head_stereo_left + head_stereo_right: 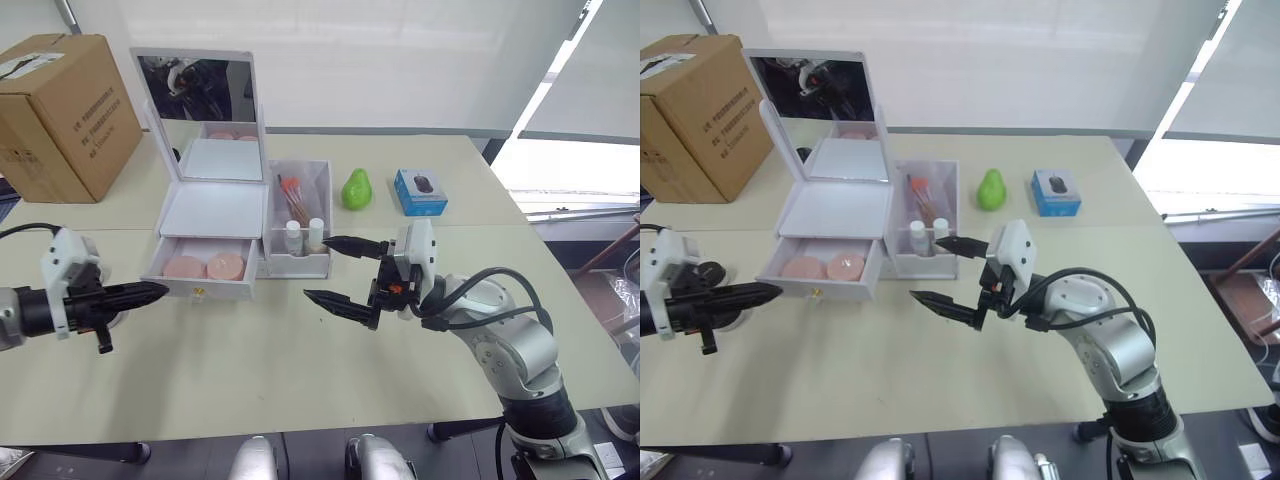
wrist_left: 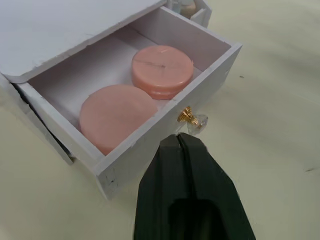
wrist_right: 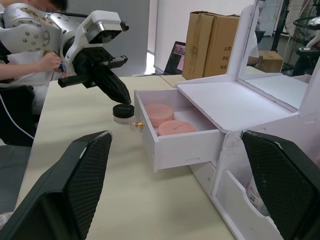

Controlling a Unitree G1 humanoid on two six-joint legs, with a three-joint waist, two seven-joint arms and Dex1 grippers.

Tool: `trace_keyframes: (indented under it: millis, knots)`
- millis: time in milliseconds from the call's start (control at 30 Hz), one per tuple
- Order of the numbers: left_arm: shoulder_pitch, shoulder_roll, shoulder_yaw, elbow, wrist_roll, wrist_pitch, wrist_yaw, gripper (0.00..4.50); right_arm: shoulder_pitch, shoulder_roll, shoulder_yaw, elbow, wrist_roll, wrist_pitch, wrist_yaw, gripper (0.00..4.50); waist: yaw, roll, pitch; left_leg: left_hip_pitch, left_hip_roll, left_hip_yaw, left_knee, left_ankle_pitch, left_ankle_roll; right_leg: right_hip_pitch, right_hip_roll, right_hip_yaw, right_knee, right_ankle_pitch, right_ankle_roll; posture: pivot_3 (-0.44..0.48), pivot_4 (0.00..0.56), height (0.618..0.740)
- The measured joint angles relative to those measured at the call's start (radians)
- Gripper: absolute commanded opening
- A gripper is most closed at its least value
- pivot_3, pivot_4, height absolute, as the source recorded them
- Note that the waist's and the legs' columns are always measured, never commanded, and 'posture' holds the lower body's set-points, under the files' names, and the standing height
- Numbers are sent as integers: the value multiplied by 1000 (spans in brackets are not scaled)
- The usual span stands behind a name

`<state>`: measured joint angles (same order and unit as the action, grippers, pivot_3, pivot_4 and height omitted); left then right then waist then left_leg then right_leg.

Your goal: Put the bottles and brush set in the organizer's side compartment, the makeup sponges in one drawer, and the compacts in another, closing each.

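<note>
Pink compacts [image 1: 206, 266] are seated in the open drawer [image 1: 200, 284]; left gripper [image 1: 150, 292], jaws pressed together, is aimed to push it; right gripper [image 1: 341, 272] is held wide.

Silver-grey jointed right arm [image 1: 505, 345] looped with black cables; white wrist housings, an orange mark on the right one; tapered black fingers [image 1: 340, 306].

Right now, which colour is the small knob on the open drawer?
Gold, with a clear tip; the knob shows best in the left wrist view.

Matt white drawer [image 2: 165, 142], shiny gold knob [image 2: 186, 115], 2 smooth, perhaps plastic compacts [image 2: 162, 70].
</note>
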<state>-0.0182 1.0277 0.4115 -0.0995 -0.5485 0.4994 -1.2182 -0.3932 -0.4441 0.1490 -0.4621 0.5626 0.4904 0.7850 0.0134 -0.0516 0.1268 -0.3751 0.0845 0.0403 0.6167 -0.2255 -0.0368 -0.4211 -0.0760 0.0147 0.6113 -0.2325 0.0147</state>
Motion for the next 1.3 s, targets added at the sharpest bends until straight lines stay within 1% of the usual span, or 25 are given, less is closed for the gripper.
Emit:
trace_keyframes:
  millis: [67,233,367,500,733,867,1300]
  knots:
    - [-9,-18,-39,-3,17,-6,19,50,-6,0,0,0,0,0,0,4500,-2,0,0,0,0,0,0,0,0,0,1,0,0,0,0,0,150,729]
    - [-90,-61,-128,10,84,-52,81,50,-12,-2,-4,-1,0,0,0,4500,0,0,0,0,0,-1,0,0,0,1,1,1,0,0,0,0,150,729]
    - [-166,-117,-176,41,123,-85,139,50,-13,-6,-5,-2,0,0,1,4500,1,-1,-1,-1,0,-1,0,0,0,1,1,1,0,1,1,0,150,729]
    - [-223,-145,-222,62,172,-110,180,50,-13,-8,-7,-4,1,0,0,4500,-1,-1,-1,0,0,-1,0,0,0,1,2,1,0,2,3,0,150,729]
    - [-295,-198,-257,157,232,-175,226,50,-13,-6,-7,-7,1,0,-1,4500,3,-1,-1,-1,0,-2,3,0,0,2,2,1,1,2,3,0,150,729]
    - [-321,-205,-267,197,252,-196,238,50,-13,-4,-7,-7,1,0,-4,4500,0,-1,-1,-4,0,-6,10,0,1,2,5,1,2,4,6,0,150,729]
    - [-353,-211,-291,248,281,-216,249,50,-13,0,-7,-11,1,0,-9,4500,4,-1,-1,-6,0,-7,10,1,1,2,5,1,2,4,6,0,150,729]
